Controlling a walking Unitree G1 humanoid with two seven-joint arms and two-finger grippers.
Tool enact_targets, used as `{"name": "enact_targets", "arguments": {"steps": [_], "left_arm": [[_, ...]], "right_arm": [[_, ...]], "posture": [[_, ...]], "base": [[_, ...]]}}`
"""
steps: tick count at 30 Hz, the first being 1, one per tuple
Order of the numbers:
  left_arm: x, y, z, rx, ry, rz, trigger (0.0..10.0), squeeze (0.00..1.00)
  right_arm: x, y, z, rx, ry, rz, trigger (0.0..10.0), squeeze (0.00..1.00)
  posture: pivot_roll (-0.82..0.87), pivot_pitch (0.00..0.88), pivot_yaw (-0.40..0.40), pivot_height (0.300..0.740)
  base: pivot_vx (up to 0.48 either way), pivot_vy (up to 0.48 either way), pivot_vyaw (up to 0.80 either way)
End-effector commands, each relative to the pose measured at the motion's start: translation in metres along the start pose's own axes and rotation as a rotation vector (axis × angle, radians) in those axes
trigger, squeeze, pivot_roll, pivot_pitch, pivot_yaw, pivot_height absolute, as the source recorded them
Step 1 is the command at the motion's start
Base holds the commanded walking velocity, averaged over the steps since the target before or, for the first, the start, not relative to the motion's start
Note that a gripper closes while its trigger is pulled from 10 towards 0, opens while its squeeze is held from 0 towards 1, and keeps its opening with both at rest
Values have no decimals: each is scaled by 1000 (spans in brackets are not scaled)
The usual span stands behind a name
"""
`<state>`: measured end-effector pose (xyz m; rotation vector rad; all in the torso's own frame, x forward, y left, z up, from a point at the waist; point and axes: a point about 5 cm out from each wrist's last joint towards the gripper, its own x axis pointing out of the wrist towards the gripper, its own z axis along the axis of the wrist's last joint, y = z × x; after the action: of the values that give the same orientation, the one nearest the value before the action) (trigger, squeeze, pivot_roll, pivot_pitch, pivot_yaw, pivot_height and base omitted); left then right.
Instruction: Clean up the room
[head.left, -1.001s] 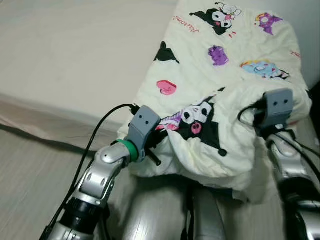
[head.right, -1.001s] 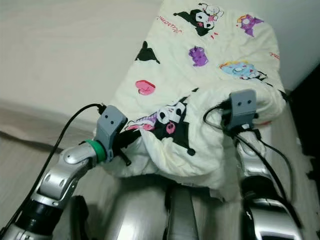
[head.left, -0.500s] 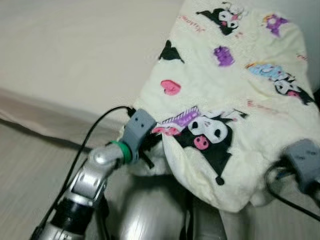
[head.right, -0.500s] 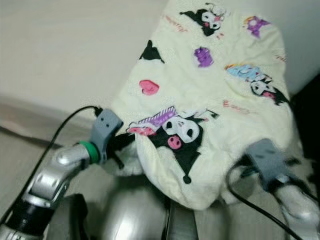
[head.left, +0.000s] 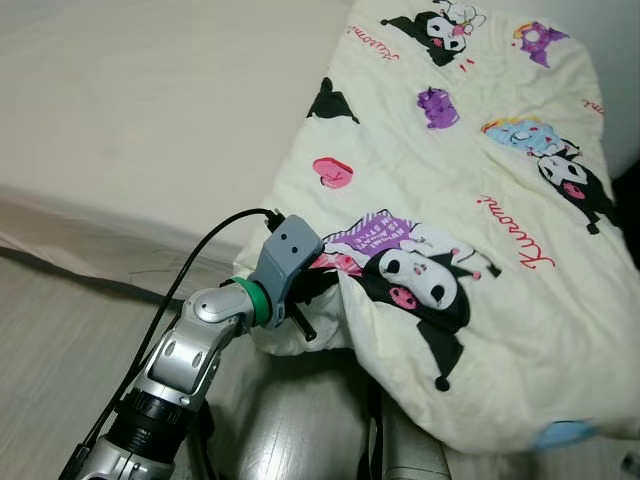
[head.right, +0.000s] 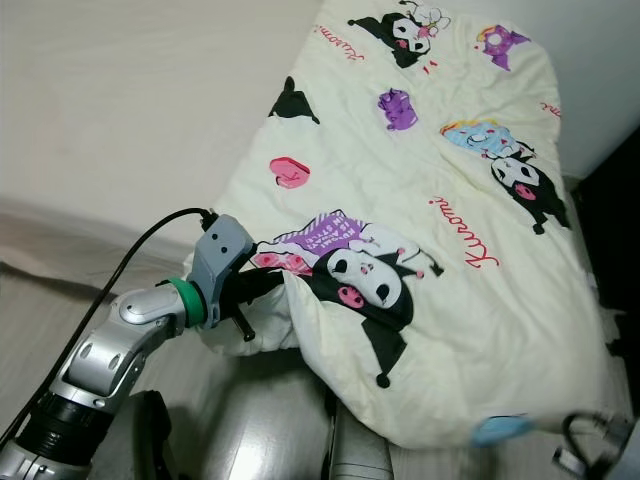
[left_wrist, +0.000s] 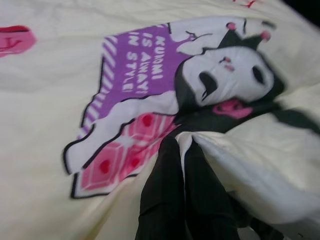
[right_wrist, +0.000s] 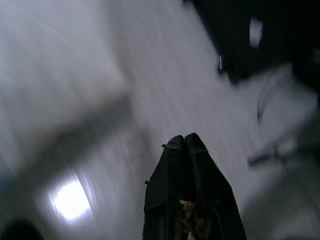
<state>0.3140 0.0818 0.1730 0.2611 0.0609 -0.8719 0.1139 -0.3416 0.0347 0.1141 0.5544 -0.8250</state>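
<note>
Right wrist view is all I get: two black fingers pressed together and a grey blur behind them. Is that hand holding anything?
Observer: No. The right gripper is shut with nothing between its fingers.
Operator: And the other hand?
Observer: The left gripper is shut on a cartoon-print blanket.
Operator: Where does that blanket lie?
Observer: Spread over the corner of a bed, its near edge hanging toward the robot.

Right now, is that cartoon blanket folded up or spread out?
Mostly spread out. The blanket lies open across the bed, its prints showing; one corner stays bunched where the left gripper pinches it.
</note>
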Motion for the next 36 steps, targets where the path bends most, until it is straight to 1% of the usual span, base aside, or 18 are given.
{"name": "enact_targets", "arguments": {"steps": [1,2,3,4,5,6,7,10,11,13,14,17,18,25,29,30,34,36], "left_arm": [[1,-3,-5,-13,12,-7,10000,0],[1,-3,-5,-13,12,-7,10000,0],[1,-4,-5,-14,12,-6,10000,0],[1,-4,-5,-15,12,-6,10000,0],[1,-4,-5,-14,12,-7,10000,0],[1,-4,-5,-14,12,-7,10000,0],[0,-5,-5,-15,10,-3,10000,0],[0,-5,-4,-15,8,-6,10000,0],[-3,-5,-5,-10,10,-10,10000,0],[-4,-5,-5,-8,14,-8,10000,0],[-7,-4,-7,1,24,-9,10000,0],[-26,-5,-16,125,83,-78,10000,0],[-33,-5,-19,150,102,-85,10000,1000],[-79,-1,-40,328,277,-64,10000,1000],[-107,-8,-53,339,389,-117,10000,1000],[-115,-10,-61,334,432,-136,10000,0],[-116,4,-66,315,431,18,10000,0],[-106,15,-52,170,292,154,10000,0]], "right_arm": [[5,-6,-23,-48,117,-44,0,0],[5,-6,-23,-48,117,-44,0,0],[8,-3,-28,-70,147,-48,2314,0],[10,-2,-31,-86,164,-51,2314,0],[14,2,-23,-127,105,-55,10000,0],[14,2,-23,-127,105,-55,10000,0],[19,12,11,-166,-118,-112,10000,0],[17,14,27,-216,-218,-163,10000,0],[13,18,54,-240,-350,-222,10000,565],[11,20,61,-245,-385,-234,10000,565],[8,26,69,-239,-425,-209,10000,1000],[1,52,88,-231,-530,-98,10000,1000],[0,58,91,-227,-545,-70,10000,1000],[-1,85,99,-219,-597,9,10000,1000],[2,94,103,-228,-610,24,10000,1000],[3,98,105,-231,-613,38,10000,1000],[4,115,107,-272,-600,143,10000,1000],[5,127,96,-345,-542,262,10000,1000]], "posture": [[-116,228,-3,506],[-116,228,-3,506],[-116,228,-3,506],[-116,228,-3,506],[-106,224,-1,506],[-106,224,-1,506],[-101,222,1,506],[-95,215,-1,506],[-95,215,-1,506],[-95,215,-1,506],[-84,211,0,506],[-77,208,1,506],[-77,208,1,506],[-35,201,-5,506],[-16,201,-17,506],[-3,201,-22,506],[-5,199,-24,506],[-5,199,-24,506]], "base": [[0,0,0],[0,0,0],[0,0,0],[0,0,0],[0,0,0],[0,0,0],[0,0,0],[0,0,0],[0,0,0],[0,0,0],[0,0,0],[0,0,0],[0,0,0],[0,0,0],[0,0,0],[0,0,0],[0,0,0],[0,0,0]]}}
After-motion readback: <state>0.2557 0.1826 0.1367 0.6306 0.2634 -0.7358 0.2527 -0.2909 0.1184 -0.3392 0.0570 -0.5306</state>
